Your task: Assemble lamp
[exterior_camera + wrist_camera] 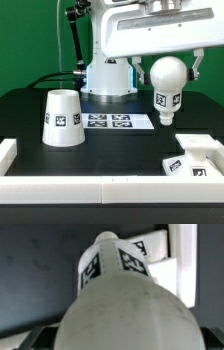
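My gripper (166, 68) is shut on the round head of the white bulb (166, 83) and holds it in the air, tagged stem pointing down. In the wrist view the bulb (118, 291) fills the picture, its head between the jaws and its stem pointing away toward the table. The squat square base (198, 159) sits on the table at the exterior view's lower right, below and to the right of the bulb. The tapered cone shade (61, 117) stands at the exterior view's left, wide end down.
The marker board (118, 121) lies flat behind the bulb, in front of the robot pedestal (108, 77). A white rail (60, 183) runs along the front edge and a white block (8, 152) at the left. A white wall edge (182, 263) shows beside the bulb.
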You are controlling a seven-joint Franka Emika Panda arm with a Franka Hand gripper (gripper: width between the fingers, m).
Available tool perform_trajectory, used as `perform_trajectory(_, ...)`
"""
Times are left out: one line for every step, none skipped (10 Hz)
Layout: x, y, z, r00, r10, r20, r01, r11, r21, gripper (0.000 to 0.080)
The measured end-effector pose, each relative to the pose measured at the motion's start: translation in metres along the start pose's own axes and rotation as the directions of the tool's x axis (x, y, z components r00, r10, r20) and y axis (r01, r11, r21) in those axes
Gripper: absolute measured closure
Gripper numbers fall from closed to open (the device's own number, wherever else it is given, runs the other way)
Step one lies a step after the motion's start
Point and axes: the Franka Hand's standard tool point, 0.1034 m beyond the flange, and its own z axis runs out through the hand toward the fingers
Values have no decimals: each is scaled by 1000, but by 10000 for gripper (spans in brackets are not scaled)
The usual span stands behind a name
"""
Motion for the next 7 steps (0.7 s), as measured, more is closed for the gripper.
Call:
perform_trajectory(-3,0,2,1000,-6,-26,6,1000,0,220)
perform_trajectory(-6,0,3,1000,-6,-5,6,1000,-2,220)
perform_trajectory(1,-13,1,999,-43,-25,43,999,3,220)
perform_trajectory(8,-24,-3,997,-70,-34,71,997,7,220)
perform_trajectory(21,-31,-8,997,-71,-18,71,997,14,220)
perform_trajectory(37,-39,-9,997,-74,-32,75,997,22,220)
perform_trajectory(37,-38,-7,994,-75,-77,78,997,24,220)
